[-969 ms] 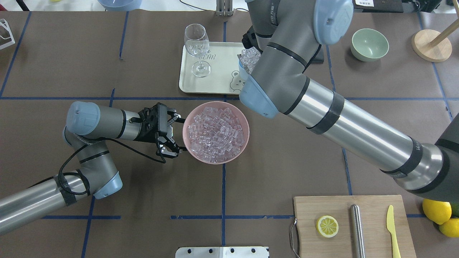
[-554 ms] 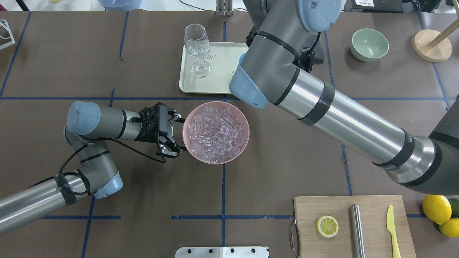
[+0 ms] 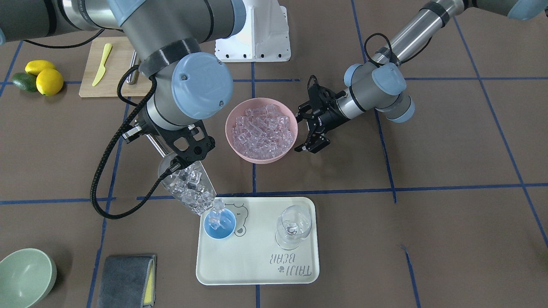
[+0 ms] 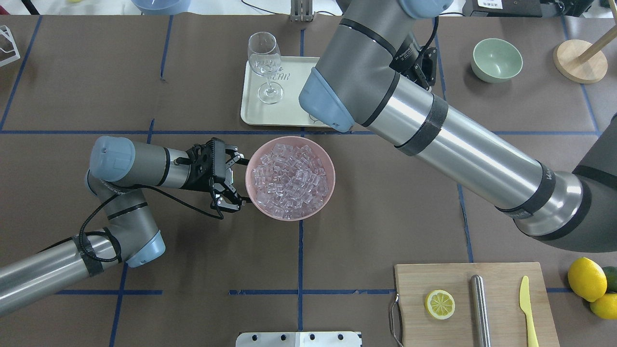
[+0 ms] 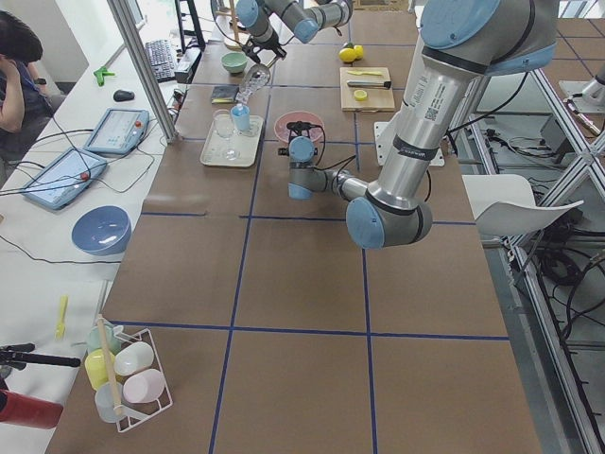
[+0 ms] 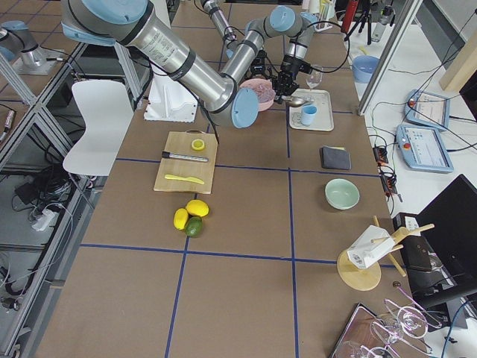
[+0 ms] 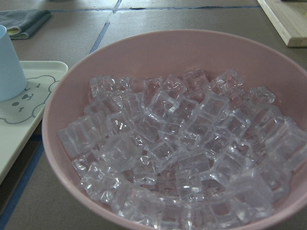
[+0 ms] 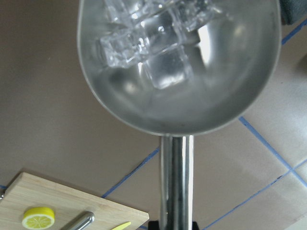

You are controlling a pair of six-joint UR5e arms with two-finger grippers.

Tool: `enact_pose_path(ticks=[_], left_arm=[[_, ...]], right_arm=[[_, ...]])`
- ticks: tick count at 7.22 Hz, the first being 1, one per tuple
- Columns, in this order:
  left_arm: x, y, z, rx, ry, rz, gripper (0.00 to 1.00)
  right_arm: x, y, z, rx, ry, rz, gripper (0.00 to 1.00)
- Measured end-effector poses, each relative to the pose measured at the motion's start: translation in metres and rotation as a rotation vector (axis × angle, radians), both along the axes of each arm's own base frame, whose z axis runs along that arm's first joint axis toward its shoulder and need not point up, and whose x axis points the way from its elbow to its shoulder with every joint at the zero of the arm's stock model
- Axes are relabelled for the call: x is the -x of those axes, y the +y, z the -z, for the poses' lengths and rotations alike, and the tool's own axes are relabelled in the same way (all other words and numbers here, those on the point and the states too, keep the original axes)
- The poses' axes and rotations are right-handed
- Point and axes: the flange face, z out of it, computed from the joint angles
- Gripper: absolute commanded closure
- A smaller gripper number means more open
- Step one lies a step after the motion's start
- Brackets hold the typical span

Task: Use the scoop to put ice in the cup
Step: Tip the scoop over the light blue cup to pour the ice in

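Front-facing view first: we've got the right gripper [image 3: 187, 149] clamped on the handle of the scoop [image 3: 184, 184]. The scoop is tipped steeply down with its mouth right over the cup [image 3: 219, 225]. It's loaded with ice [image 3: 195, 194], and a cube or two sits at the lip, right at the cup's rim. The cup stands on the tray [image 3: 252, 239], at the corner with the bear drawing, and a wine glass [image 3: 293, 226] shares the tray, well apart from it. The left gripper [image 3: 300, 133] has its fingers spread wide just beside the pink bowl [image 3: 257, 157], which is heaped with more ice. We can't tell if the fingers touch the rim.

Overhead view: the right arm [image 4: 434, 130] covers the cup and scoop completely. The left gripper [image 4: 238, 182] sits spread at the bowl's edge. A cutting board [image 4: 501, 289] on the worktop carries a lemon slice [image 4: 439, 304], a steel cylinder [image 4: 479, 308] and a yellow knife [image 4: 528, 308].

Both side views: tiny, but we can make out the scoop tilted above the cup [image 5: 241, 117] on the tray.

Left wrist view: the bowl of piled cubes fills the frame, with the cup [image 7: 9, 62] on the tray at the left edge.

Right wrist view: we're looking into the scoop's trough [image 8: 177, 96]. The cubes are gathered at the far end, and the handle runs straight down to the bottom edge.
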Motion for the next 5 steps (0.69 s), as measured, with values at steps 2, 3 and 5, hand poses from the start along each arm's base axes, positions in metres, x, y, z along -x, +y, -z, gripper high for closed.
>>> enact_pose_path(ticks=[2, 3, 5], left_arm=[[0.0, 0.0, 0.0001, 0.0, 0.0, 0.0, 0.0], [0.0, 0.0, 0.0007, -0.001, 0.001, 0.0, 0.0], [0.0, 0.0, 0.0016, -0.002, 0.002, 0.0, 0.0]], right_arm=[[-0.0036, -0.0006, 0.0016, -0.009, 0.015, 0.033, 1.0], [-0.0044, -0.001, 0.0017, -0.01, 0.017, 0.037, 1.0], [-0.005, -0.0013, 0.0019, -0.01, 0.017, 0.038, 1.0]])
